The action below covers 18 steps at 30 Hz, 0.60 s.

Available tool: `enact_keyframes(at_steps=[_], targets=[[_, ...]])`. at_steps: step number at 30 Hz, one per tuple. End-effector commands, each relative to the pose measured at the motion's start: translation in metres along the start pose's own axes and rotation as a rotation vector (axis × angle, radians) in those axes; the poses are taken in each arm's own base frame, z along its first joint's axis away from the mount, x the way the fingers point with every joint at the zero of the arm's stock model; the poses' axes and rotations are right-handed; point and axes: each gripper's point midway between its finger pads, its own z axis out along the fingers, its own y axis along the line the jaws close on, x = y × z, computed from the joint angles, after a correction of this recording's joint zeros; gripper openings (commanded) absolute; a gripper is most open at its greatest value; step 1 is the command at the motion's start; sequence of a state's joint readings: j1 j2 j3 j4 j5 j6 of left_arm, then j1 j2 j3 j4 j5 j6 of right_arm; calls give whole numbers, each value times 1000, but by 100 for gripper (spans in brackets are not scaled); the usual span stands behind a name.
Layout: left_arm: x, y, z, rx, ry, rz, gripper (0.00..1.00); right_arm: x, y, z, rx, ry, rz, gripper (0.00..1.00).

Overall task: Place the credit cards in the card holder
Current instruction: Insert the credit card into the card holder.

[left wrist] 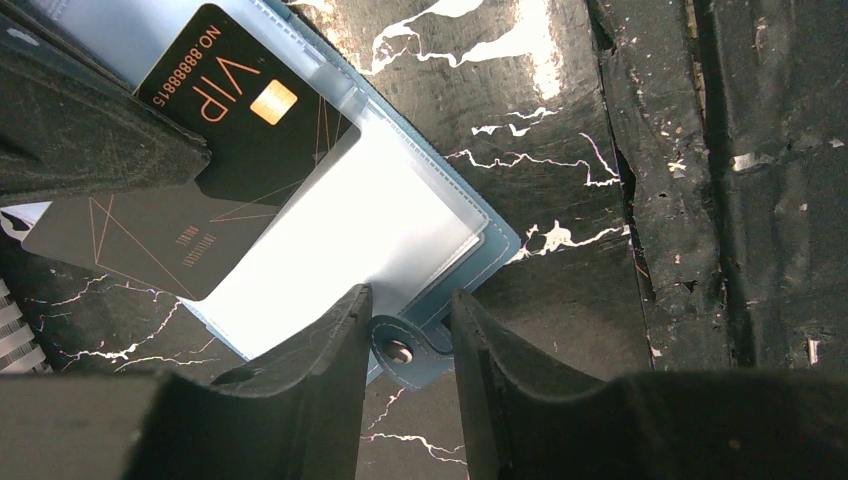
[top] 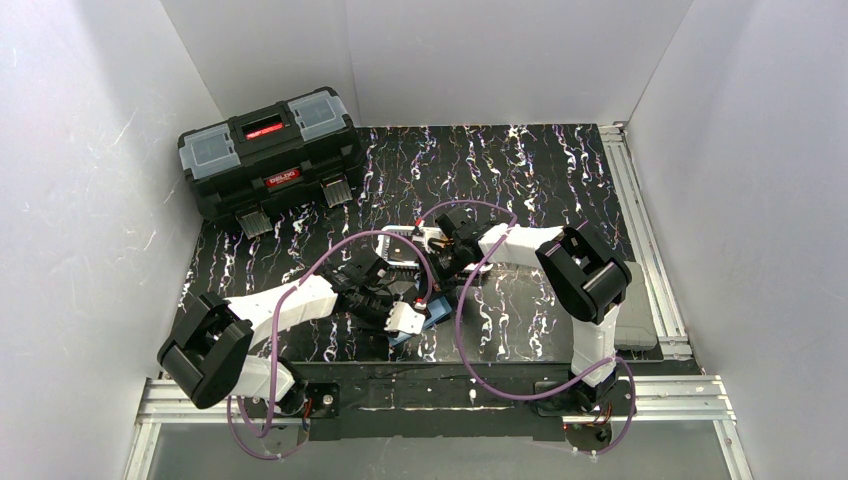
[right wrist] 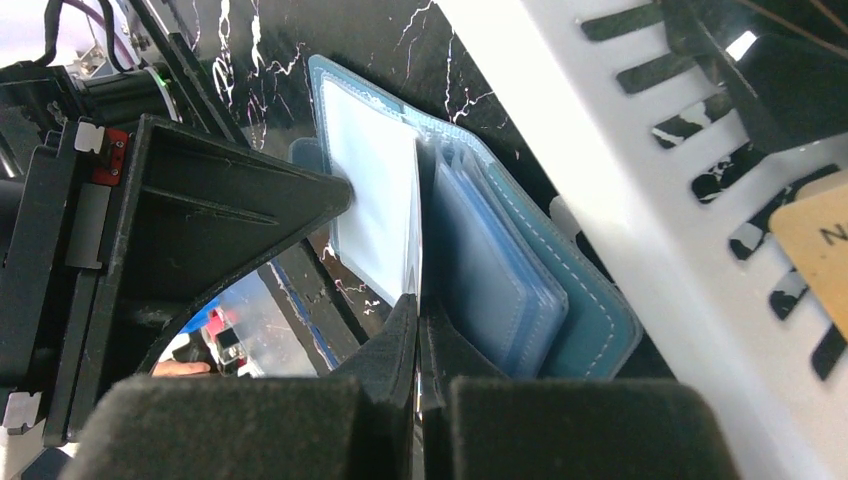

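The teal-blue card holder [left wrist: 497, 243] lies open on the black marbled table, its clear sleeves [left wrist: 370, 220] facing up. My left gripper [left wrist: 410, 305] is closed on its snap-button tab [left wrist: 400, 352], which touches both fingers. A black VIP credit card [left wrist: 245, 95] stands partly in a sleeve, its lower half showing grey outside the plastic. My right gripper [right wrist: 418, 305] is shut on that card's thin edge, beside the holder's stacked sleeves [right wrist: 500, 270]. An orange credit card [right wrist: 815, 250] lies inside the white basket. In the top view both grippers meet over the holder [top: 438, 316].
The white mesh basket [right wrist: 620, 160] stands right against the holder's far side, also in the top view [top: 405, 250]. A black toolbox [top: 270, 150] sits at the back left. Metal rails [top: 640, 220] run along the table's right edge.
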<state>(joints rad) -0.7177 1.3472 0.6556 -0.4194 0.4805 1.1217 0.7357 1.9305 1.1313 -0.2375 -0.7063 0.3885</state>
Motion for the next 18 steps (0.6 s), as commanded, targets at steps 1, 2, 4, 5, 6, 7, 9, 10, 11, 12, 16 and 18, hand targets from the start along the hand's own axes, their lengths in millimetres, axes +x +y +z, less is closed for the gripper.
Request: enact_keyframes(at_steps=[1,2,4,5,6,7,9,10,11,12,16,18], targets=[[8,-8,0,30,44,-23,32,5,6,-2,-8,27,-31,1],[8,-8,0,30,44,-24,32,5,6,-1,-8,32,-33,1],[8,-8,0,30,43,-23,32,6,8,0,-16,44,-37,1],[8,-7,0,30,42,-25,32,7,8,0,-20,53,-37,1],[7,-7,0,30,42,-25,32,7,9,1,-18,61,-41,1],[7,-7,0,30,41,-23,32,7,9,1,-14,68,-41,1],[6,-5,0,27,37,-22,32,7,9,2,-10,71,-43,1],[5,-5,0,26,36,-22,32,7,9,2,-8,71,-43,1],[5,-4,0,24,36,-23,32,6,9,2,-6,68,-47,1],[5,-4,0,24,36,-23,32,5,10,2,-3,64,-50,1],[5,-4,0,25,34,-24,32,1,13,5,-7,56,-61,1],[4,-3,0,22,31,-22,32,0,12,7,-5,57,-59,1]])
